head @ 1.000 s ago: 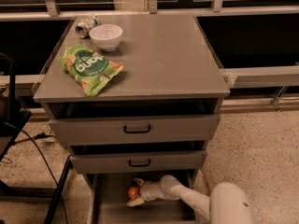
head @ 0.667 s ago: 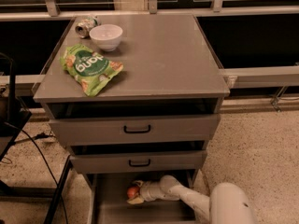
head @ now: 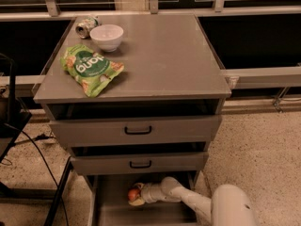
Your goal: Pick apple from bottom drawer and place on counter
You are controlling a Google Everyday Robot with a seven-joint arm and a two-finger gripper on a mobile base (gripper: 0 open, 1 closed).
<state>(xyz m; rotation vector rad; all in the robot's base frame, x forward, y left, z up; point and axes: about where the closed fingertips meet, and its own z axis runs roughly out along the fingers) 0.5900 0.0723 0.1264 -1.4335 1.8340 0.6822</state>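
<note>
Gripper: white two-finger gripper (head: 137, 197) down in the shallow grey metal bottom drawer (head: 117, 213).
Jaws: look clamped on the small red-orange apple (head: 134, 193).
Left: lift it out, then onto the broad grey tabletop (head: 164, 55) well above the jaws.

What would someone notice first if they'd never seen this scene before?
The bright green snack bag at the front left of the counter stands out, with a white bowl and a tipped can behind it. Down low, the gripper reaches into the open bottom drawer, right at the apple.
</note>
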